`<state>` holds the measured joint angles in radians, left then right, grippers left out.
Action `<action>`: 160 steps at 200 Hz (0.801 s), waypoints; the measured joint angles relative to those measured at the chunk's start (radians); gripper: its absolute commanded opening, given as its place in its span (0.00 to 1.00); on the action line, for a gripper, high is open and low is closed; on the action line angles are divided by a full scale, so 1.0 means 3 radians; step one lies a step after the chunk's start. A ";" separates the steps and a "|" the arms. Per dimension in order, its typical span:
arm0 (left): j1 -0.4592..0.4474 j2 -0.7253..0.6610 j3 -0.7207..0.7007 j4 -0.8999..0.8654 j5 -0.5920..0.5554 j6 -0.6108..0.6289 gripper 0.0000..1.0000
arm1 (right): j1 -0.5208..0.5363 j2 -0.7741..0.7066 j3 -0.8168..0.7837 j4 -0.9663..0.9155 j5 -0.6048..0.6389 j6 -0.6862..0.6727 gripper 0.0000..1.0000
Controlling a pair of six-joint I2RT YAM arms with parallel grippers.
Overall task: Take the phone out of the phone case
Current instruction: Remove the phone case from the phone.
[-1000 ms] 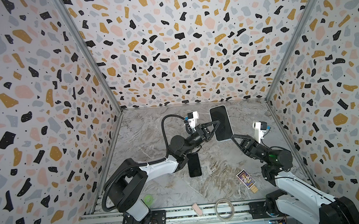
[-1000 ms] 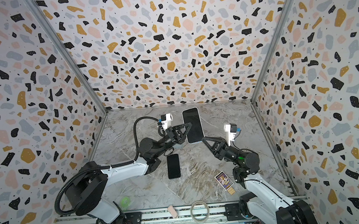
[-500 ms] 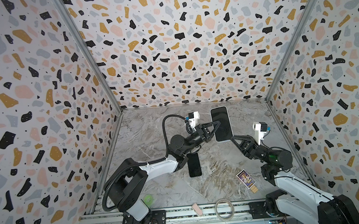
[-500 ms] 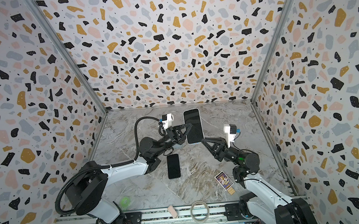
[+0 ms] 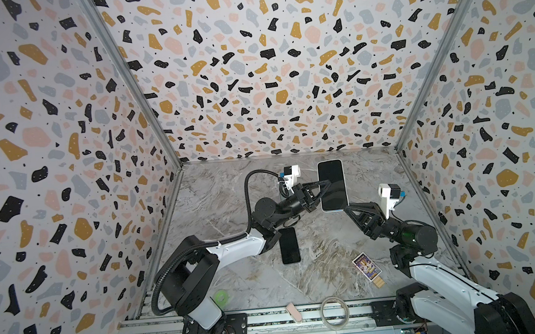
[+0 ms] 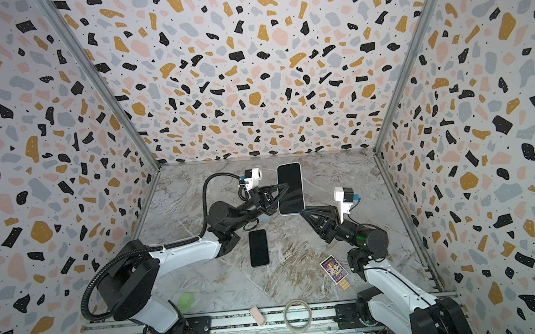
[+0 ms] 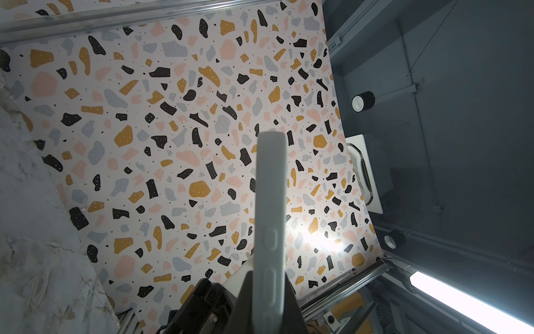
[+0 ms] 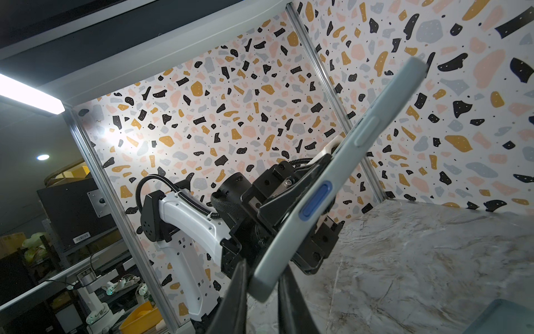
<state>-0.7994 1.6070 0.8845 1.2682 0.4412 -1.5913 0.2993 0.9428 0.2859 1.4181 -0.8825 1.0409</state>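
Note:
A phone with a black screen (image 5: pixel 332 182) sits inside a pale grey-blue phone case (image 7: pixel 271 188), held in the air above the back of the table, screen towards the top cameras. My left gripper (image 5: pixel 321 186) is shut on the case's long left side, with fingers (image 7: pixel 245 292) on both faces. My right gripper (image 5: pixel 344 205) straddles the case's lower right corner, its fingers (image 8: pixel 239 280) close against both faces. The right wrist view shows the case edge (image 8: pixel 346 150) with a blue button (image 8: pixel 316 199). Both top views show the cased phone (image 6: pixel 290 187) between the grippers.
A second black phone (image 5: pixel 289 246) lies flat on the marble table under the left arm. Near the front are a printed card (image 5: pixel 367 266), a clear tape ring (image 5: pixel 334 311), a pink block (image 5: pixel 294 312) and a green ring (image 5: pixel 220 297). Patterned walls enclose three sides.
The cased phone has drifted slightly right and down with the left gripper. The right gripper stays at its lower corner, and its jaws have eased apart a little.

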 measured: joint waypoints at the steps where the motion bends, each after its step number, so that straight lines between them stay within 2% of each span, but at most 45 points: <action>1: 0.0000 0.0000 0.0000 -0.0001 0.0000 -0.0001 0.00 | 0.0000 0.0000 0.0000 0.0000 -0.0005 -0.0005 0.19; 30: -0.0001 0.0000 0.0001 -0.0088 0.0023 -0.0113 0.00 | 0.0004 -0.0004 -0.0025 -0.0011 -0.0168 -0.0139 0.16; 54: -0.0008 0.0000 0.0019 -0.0146 0.0046 -0.0191 0.00 | 0.0008 -0.0017 -0.0029 -0.0055 -0.0267 -0.0266 0.09; 116: -0.0011 -0.0022 0.0108 -0.0412 0.0074 -0.0158 0.00 | 0.0017 -0.0097 -0.0028 -0.0292 -0.0315 -0.0505 0.06; 160: -0.0051 -0.0102 0.0154 -0.0579 0.0020 -0.0064 0.00 | 0.0046 -0.0066 0.0023 -0.0743 -0.0292 -0.0701 0.05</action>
<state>-0.8146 1.5764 0.9306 1.0946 0.4473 -1.6104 0.3130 0.9230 0.2928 1.1954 -0.9703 0.8307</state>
